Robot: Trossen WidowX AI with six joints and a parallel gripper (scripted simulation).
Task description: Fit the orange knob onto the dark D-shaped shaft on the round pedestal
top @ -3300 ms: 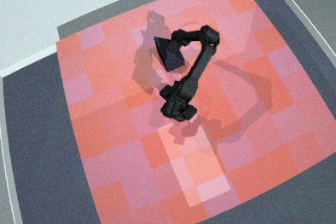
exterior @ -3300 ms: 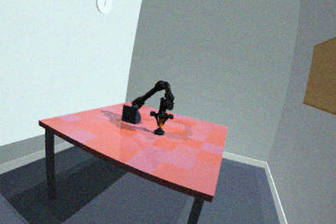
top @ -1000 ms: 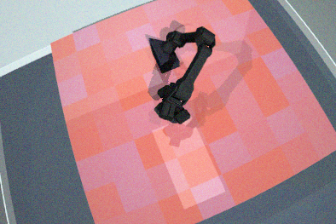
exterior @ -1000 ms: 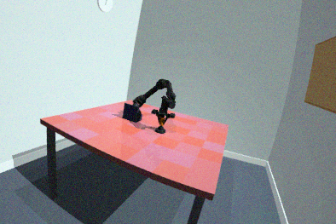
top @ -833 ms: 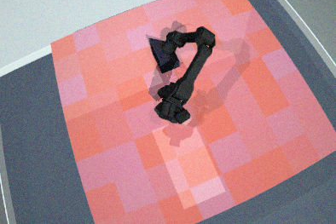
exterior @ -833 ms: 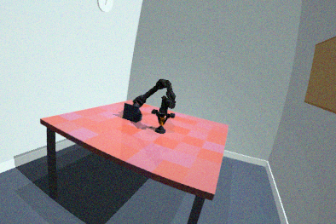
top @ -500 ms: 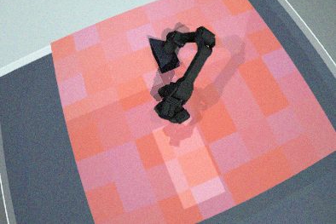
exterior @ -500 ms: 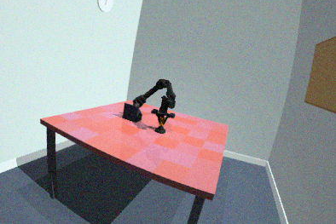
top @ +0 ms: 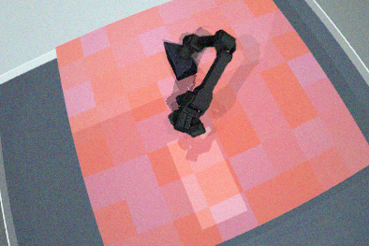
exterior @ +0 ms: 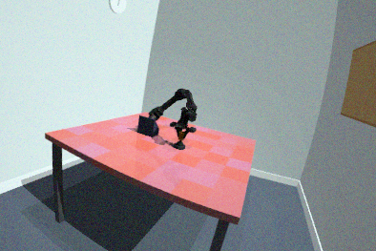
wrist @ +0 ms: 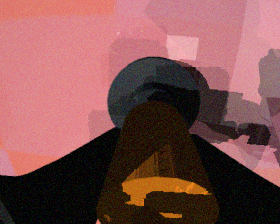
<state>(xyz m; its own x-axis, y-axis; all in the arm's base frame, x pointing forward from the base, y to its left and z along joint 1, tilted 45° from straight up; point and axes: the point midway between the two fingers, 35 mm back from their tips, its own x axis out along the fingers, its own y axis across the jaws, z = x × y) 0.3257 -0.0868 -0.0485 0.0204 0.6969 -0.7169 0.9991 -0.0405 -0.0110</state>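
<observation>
Pale walls and a slate-blue floor surround a bench (top: 110,156) (exterior: 157,164) topped with a patchwork of coral, orange and pink squares and carried on dark legs. A round white clock (exterior: 117,1) hangs on one wall; a brown panel (exterior: 360,85) shows at the far side. The matte black arm (top: 215,74) (exterior: 167,104) bends over the bench, hiding the pedestal from the top view. Beside its base stands a dark, flat-faced block (top: 180,62) (exterior: 147,125).

The jaws (exterior: 181,129) point down, pinching the orange knob (exterior: 180,136) (wrist: 162,185), a tapering, ribbed piece mostly in shadow. It is over the smooth, dark round pedestal (exterior: 179,145) (wrist: 130,82), overlapping its disc in the wrist view. The shaft is hidden, so whether the knob is on it, I cannot tell.
</observation>
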